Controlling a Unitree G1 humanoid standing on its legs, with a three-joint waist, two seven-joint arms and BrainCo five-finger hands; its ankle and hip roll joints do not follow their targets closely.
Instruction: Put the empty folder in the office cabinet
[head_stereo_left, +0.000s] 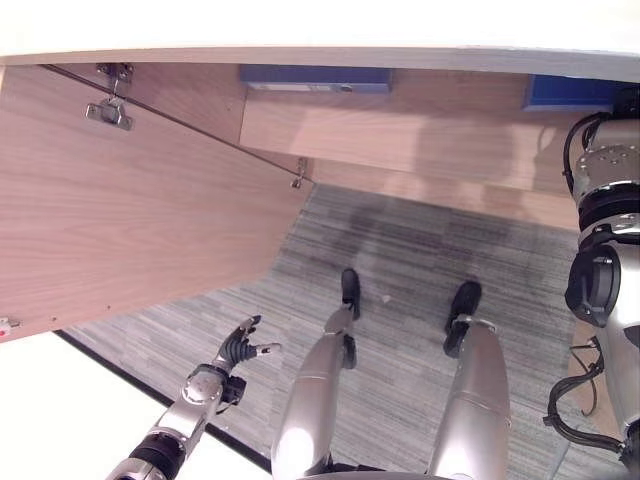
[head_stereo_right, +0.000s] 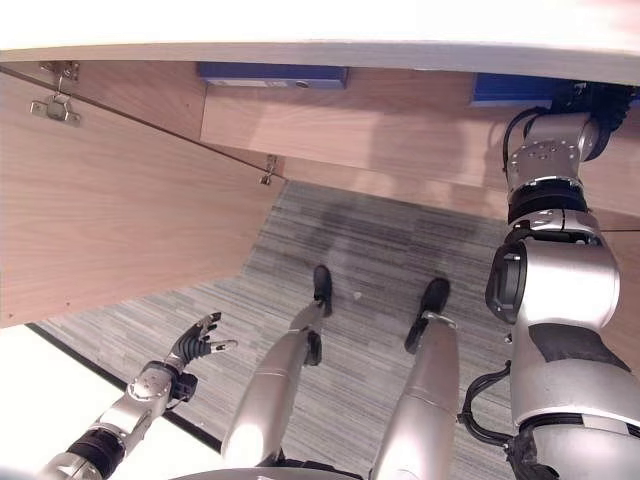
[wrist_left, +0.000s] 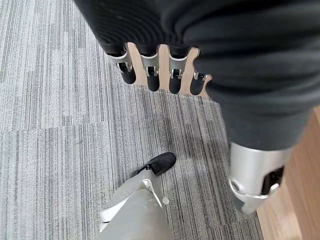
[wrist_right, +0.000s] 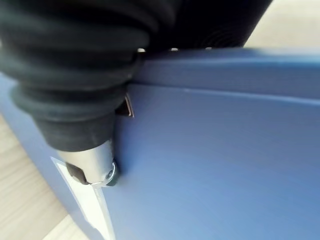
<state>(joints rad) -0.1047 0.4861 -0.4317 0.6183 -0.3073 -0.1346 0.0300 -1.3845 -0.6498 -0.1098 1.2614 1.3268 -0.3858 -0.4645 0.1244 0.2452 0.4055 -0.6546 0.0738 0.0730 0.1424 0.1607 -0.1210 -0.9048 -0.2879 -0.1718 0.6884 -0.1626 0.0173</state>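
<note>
From the left eye view I see the open cabinet door (head_stereo_left: 130, 210) at ten o'clock and my left hand (head_stereo_left: 238, 348) low at seven o'clock, fingers loosely spread, holding nothing. In the right eye view my right arm reaches up to one o'clock, where the blue folder (head_stereo_right: 510, 88) sits on the cabinet shelf (head_stereo_right: 400, 140). The right wrist view shows the thumb of my right hand (wrist_right: 92, 160) pressed on the folder; the other fingers are hidden, so I cannot tell the grip. I would seat it fully before letting go.
</note>
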